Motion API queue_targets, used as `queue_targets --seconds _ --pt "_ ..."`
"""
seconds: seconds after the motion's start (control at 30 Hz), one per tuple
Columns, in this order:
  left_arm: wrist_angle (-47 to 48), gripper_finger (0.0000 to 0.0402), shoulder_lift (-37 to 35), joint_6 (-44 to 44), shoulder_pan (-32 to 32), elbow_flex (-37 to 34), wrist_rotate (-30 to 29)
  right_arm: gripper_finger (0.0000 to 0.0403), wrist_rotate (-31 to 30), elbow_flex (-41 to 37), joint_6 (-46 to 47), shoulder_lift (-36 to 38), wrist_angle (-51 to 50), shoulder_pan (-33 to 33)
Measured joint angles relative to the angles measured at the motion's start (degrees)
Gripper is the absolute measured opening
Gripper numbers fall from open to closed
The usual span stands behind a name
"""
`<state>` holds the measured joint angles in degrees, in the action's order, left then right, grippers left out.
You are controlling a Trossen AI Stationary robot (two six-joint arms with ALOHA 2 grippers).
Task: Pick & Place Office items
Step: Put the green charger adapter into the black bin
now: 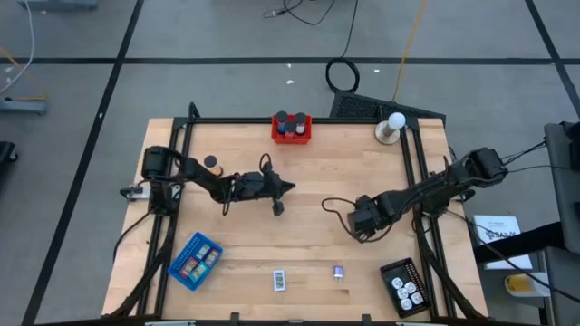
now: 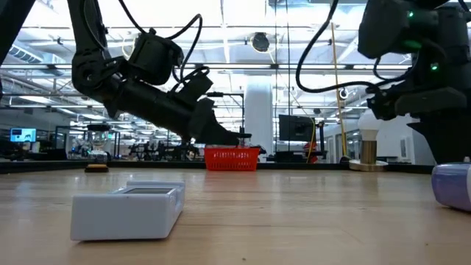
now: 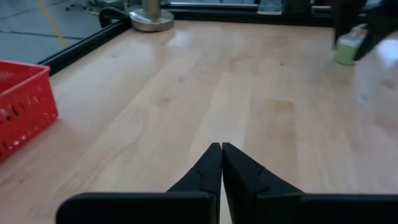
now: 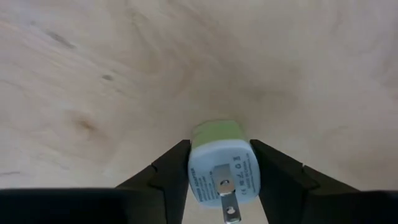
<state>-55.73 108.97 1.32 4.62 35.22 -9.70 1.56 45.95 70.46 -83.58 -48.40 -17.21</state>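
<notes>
My right gripper [image 4: 219, 144] is shut on a small green charger plug [image 4: 216, 132] with a white face and metal prongs. It stands right of the table's middle [image 1: 360, 223]. The same green plug [image 3: 345, 50] shows far off in the left wrist view. My left gripper [image 3: 221, 149] is shut and holds nothing. It hovers over the table's middle [image 1: 286, 188], pointing toward the right side. A white-labelled rectangle [image 1: 279, 281] and a purple bit [image 1: 338, 272] lie flat near the near edge. My right gripper pinches the plug by its two opposite sides [image 4: 194, 155] between both fingers. It comes from above, pointing down at the wood. The plug's white pronged face [image 4: 225, 177] is turned back toward the wrist and its green end toward the table. Whether that end touches the wood, I cannot tell.
A red tray [image 1: 292, 129] with black cylinders sits at the far edge, and the white ball on its stand [image 1: 391, 127] is to the right of it. A blue tray [image 1: 195, 263] with pieces is near left, a black tray [image 1: 403, 285] near right. A black round piece [image 1: 210, 162] lies far left.
</notes>
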Motion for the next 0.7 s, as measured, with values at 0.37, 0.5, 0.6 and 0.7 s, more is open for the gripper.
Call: queue_targets --seconds 0.37,0.5,0.6,0.7 --pt "-5.46 0.0007 3.56 -0.1 -0.46 0.0 -0.83 0.0224 0.28 0.0 6.83 4.7 -3.2 -0.52" --pt "-5.46 0.0023 3.56 0.11 -0.41 0.0 -0.82 0.0249 0.18 0.0 9.27 10.29 -5.45 -0.67" --pt "-5.46 0.0024 3.56 0.08 -0.41 0.0 -0.82 0.026 -0.23 0.0 11.15 13.44 -5.76 -1.29" --pt "-5.46 0.0016 3.56 0.04 -0.41 0.0 -0.8 0.0265 -0.31 0.0 10.97 13.78 -5.91 -2.27"
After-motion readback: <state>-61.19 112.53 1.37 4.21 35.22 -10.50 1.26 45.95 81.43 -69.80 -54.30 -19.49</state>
